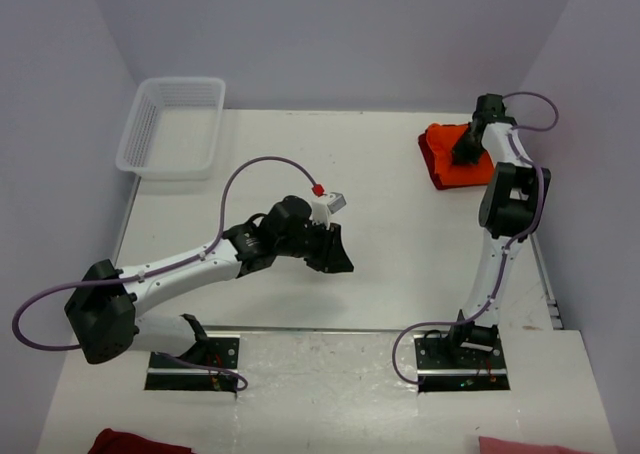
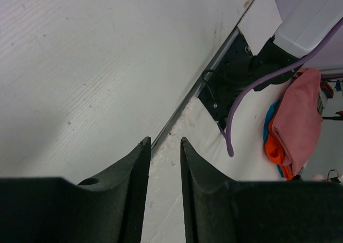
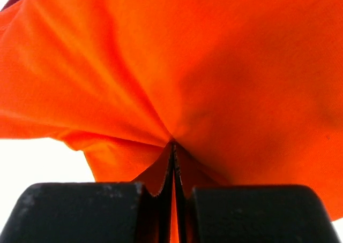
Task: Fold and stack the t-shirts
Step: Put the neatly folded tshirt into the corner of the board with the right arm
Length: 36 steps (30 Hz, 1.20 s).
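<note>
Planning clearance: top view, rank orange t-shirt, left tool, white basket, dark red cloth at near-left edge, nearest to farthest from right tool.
1. orange t-shirt, far right, pinched in the shut right tool.
2. left tool, mid-table, open and empty.
3. white lattice basket, far-left corner.
4. dark red cloth, near-left edge.

- white lattice basket (image 1: 172, 126) at far left corner of table (image 1: 400, 244)
- orange t-shirt (image 1: 452, 169) bunched at far right; dark red t-shirt (image 1: 427, 156) showing under its left edge
- right gripper (image 1: 466, 152) down on the orange t-shirt
- left gripper (image 1: 335, 254) at mid-table, well apart from both shirts
- dark red cloth (image 1: 135, 442) and pink cloth (image 1: 530, 446) at near edge, both cut off by the frame
</note>
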Each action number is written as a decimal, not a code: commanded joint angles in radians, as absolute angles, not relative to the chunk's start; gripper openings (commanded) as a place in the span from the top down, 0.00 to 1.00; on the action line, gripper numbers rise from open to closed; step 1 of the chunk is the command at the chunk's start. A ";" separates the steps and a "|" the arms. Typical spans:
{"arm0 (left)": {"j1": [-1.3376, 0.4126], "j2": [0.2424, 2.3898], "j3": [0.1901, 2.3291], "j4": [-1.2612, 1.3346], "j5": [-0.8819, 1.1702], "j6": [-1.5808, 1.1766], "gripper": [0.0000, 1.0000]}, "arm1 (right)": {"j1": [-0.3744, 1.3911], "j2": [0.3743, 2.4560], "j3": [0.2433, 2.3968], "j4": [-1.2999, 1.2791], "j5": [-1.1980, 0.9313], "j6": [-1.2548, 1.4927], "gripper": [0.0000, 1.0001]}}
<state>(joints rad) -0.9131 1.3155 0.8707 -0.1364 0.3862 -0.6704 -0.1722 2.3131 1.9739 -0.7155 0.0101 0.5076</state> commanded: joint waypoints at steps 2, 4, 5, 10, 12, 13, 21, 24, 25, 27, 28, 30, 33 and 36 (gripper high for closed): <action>-0.919 1.305 0.861 -0.095 0.407 -0.683 0.70 | -0.175 2.166 1.933 -0.614 -0.114 0.477 1.00; -0.920 1.304 0.857 -0.095 0.405 -0.686 0.70 | -0.176 2.140 1.930 -0.600 -0.153 0.472 1.00; -0.920 1.302 0.856 -0.094 0.406 -0.687 0.70 | -0.175 2.116 1.930 -0.607 -0.153 0.474 1.00; -0.925 1.292 0.845 -0.083 0.405 -0.690 0.70 | -0.175 2.056 1.898 -0.615 -0.098 0.465 1.00; -0.927 1.290 0.844 -0.083 0.408 -0.692 0.70 | -0.175 2.068 1.916 -0.644 -0.072 0.457 1.00; -0.930 1.287 0.842 -0.081 0.408 -0.692 0.70 | -0.176 2.075 1.925 -0.653 -0.063 0.457 1.00; -0.931 1.273 0.831 -0.080 0.405 -0.696 0.70 | -0.195 2.181 1.899 -0.382 -0.574 0.630 1.00; -0.931 1.266 0.831 -0.080 0.400 -0.698 0.70 | -0.209 2.279 1.873 -0.177 -0.810 0.850 1.00; -0.931 1.264 0.830 -0.080 0.399 -0.698 0.70 | -0.209 2.314 1.861 -0.126 -0.859 0.905 1.00; -0.931 1.259 0.830 -0.083 0.391 -0.698 0.70 | -0.207 2.335 1.821 0.000 -0.873 1.022 1.00; -0.931 1.259 0.828 -0.089 0.390 -0.696 0.70 | -0.204 2.338 1.798 0.039 -0.864 1.043 1.00; -0.931 1.261 0.830 -0.091 0.387 -0.693 0.70 | -0.202 2.330 1.793 0.041 -0.835 1.026 1.00; -0.931 1.270 0.833 -0.092 0.388 -0.690 0.70 | -0.199 2.315 1.819 -0.032 -0.798 0.945 1.00; -0.931 1.288 0.836 -0.089 0.397 -0.692 0.70 | -0.204 2.312 1.835 -0.055 -0.825 0.924 1.00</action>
<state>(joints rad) -0.9253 1.2881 0.8356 -0.1204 0.3885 -0.6888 -0.2012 2.3783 1.7855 -0.1020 -0.7647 0.9348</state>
